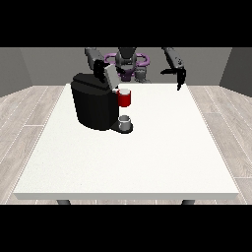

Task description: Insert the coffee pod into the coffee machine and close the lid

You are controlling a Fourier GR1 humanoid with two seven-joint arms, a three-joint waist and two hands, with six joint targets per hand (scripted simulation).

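One raised front camera faces the robot [129,63] across the white table [147,157].

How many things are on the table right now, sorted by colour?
Black: 1, the coffee machine
Red: 1, the pod holder on the machine's front
Grey: 1, the cup under it
Total: 3 on the white table

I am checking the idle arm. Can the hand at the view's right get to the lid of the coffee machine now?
Probably yes. That hand hangs above the table's far edge, with nothing between it and the lid. However, the other hand is already at the lid, so they could collide.
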